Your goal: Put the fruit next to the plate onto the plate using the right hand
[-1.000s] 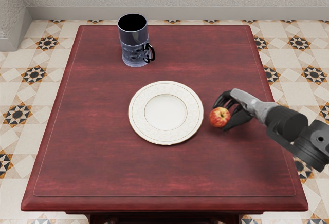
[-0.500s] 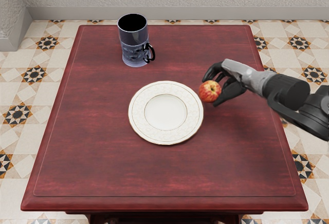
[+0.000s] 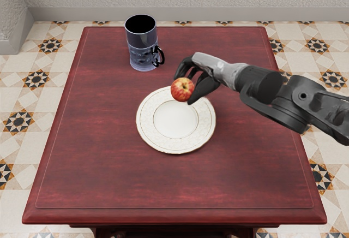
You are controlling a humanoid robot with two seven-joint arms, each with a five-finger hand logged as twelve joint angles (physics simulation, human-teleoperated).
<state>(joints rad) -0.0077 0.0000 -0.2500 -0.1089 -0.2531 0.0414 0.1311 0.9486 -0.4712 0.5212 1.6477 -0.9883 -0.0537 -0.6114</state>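
Observation:
A red and yellow apple (image 3: 182, 89) hangs in the air over the far rim of the white plate (image 3: 150, 136), which lies at the table's centre. My right hand (image 3: 190, 83) is shut on the apple, its dark fingers (image 3: 184, 67) curled over the fruit from behind and from the right. The right arm (image 3: 272, 93) reaches in from the picture's right edge, stretched out over the table. The plate's well is bare. No left arm shows.
A dark glass mug (image 3: 143, 42) with a handle stands near the table's far edge, left of the hand. The red wooden table (image 3: 98, 156) rests on a patterned tile floor, and a wall runs along the back.
The right hand has lifted the apple from the table at the plate's right and carried it left and up, so it now hangs over the plate's far rim.

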